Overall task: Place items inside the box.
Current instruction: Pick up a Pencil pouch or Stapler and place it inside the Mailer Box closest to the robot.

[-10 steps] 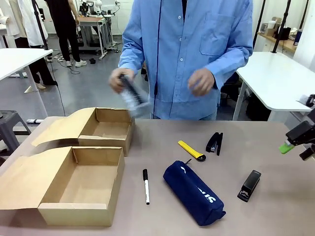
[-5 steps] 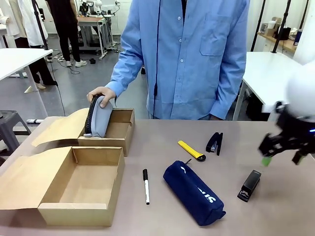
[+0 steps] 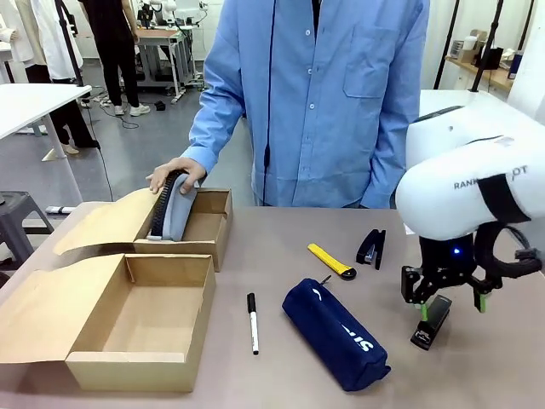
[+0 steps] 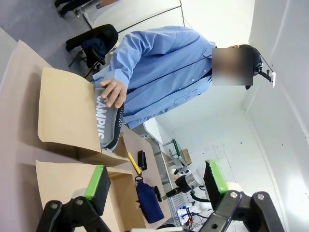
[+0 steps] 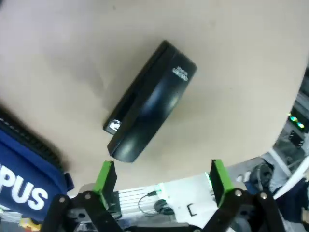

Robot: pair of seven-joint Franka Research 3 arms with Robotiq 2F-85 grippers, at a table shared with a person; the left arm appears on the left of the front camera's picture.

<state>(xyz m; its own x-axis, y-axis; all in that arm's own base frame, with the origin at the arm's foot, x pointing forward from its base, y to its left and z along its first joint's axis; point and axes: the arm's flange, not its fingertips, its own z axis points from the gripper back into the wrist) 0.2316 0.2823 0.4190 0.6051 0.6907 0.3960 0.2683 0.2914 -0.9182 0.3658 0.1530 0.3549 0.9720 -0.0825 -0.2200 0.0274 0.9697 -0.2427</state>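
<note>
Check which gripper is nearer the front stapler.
Right. The right gripper hangs open just above the front stapler. The left gripper, also open, is far off on the opposite side.

Two open brown cardboard boxes sit on the counter (image 3: pixel 272 234): the near box (image 3: pixel 128 372) and the far box (image 3: pixel 196 245). There are two zip pouches, one navy pouch (image 3: pixel 336 335) and one grey pouch (image 3: pixel 179 209) under a person's hand (image 3: pixel 174 170). There are two black staplers, the far stapler (image 3: pixel 371 248) and the near stapler (image 3: pixel 432 322). There is one white marker (image 3: pixel 252 323) and one yellow cutter (image 3: pixel 331 261).
</note>
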